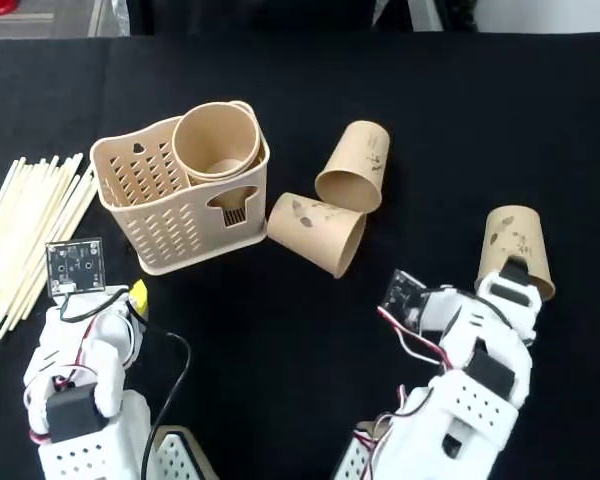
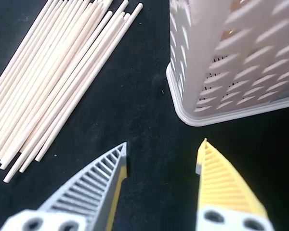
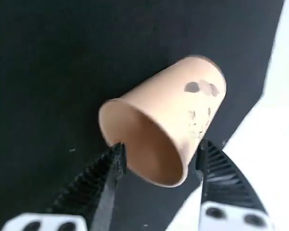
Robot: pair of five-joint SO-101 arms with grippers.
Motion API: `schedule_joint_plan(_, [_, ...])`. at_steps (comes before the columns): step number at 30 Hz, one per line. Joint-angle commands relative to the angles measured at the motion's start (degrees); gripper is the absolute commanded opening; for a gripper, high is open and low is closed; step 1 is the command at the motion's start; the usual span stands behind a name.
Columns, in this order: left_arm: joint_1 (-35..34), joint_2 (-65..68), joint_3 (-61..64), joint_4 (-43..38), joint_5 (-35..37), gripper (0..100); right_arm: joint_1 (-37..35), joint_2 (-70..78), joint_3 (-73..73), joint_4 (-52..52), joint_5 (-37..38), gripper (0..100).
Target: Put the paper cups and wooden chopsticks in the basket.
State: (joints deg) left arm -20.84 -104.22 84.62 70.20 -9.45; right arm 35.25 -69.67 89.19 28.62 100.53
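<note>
Slotted beige plastic basket [image 1: 180, 195] stands on black cloth table [image 1: 430, 100], nested paper cups [image 1: 217, 140] inside. Two loose cups [image 1: 317, 232] lie on their sides just beside it. Bare wooden chopsticks [image 1: 30, 235] fan out at its other side. Left gripper [image 2: 164, 143] ribbed jaws apart, holding nothing, near basket corner. Right wrist view: right gripper [image 3: 161, 143] jaws spread around the rim of a fourth cup [image 3: 173, 120] near the table edge.

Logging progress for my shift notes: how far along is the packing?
Done: nested paper cups sit in the basket. In hand: the right gripper, open, straddles the mouth of a lying cup. Remaining: that cup, two cups lying beside the basket, and the chopsticks on the table by the open left gripper.
</note>
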Motion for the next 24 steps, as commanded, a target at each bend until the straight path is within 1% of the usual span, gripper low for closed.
schedule_joint_plan(1, [0.04,-0.18,-0.22,-0.97,0.18,23,0.88,7.78,-0.75,-10.20,0.53,25.1])
schedule_joint_plan(4, [0.04,-0.18,-0.22,-0.97,0.18,23,0.88,18.07,-4.79,-16.00,-0.09,24.7])
schedule_joint_plan(8, [0.04,-0.18,-0.13,-0.97,0.18,23,0.79,33.98,-13.23,-22.24,-4.22,23.8])
schedule_joint_plan(10, [0.04,-0.18,-0.13,-0.97,0.18,23,0.97,41.01,-17.63,-24.53,-5.27,17.5])
schedule_joint_plan(13, [0.04,-0.18,-0.13,-0.97,0.18,23,1.23,47.87,-22.55,-27.08,-7.47,1.2])
schedule_joint_plan(14, [0.04,-0.18,-0.13,-0.97,0.18,23,1.23,48.92,-23.52,-27.69,-9.14,1.2])
schedule_joint_plan(15, [0.04,-0.18,-0.13,-0.97,0.18,23,1.32,49.36,-24.22,-27.96,-10.81,3.6])
schedule_joint_plan(18, [0.04,-0.18,-0.13,-0.97,0.18,23,1.23,48.48,-25.54,-27.69,-14.33,1.0])
schedule_joint_plan(20, [0.04,-0.18,-0.13,-0.97,0.18,23,1.23,46.64,-26.07,-26.73,-17.23,1.2])
schedule_joint_plan(22, [0.04,-0.18,-0.13,-0.97,0.18,23,1.14,43.82,-28.26,-21.98,-21.71,1.2])
schedule_joint_plan(24, [0.04,-0.18,-0.13,-0.97,0.18,23,1.14,40.40,-32.48,-12.40,-25.67,1.2])
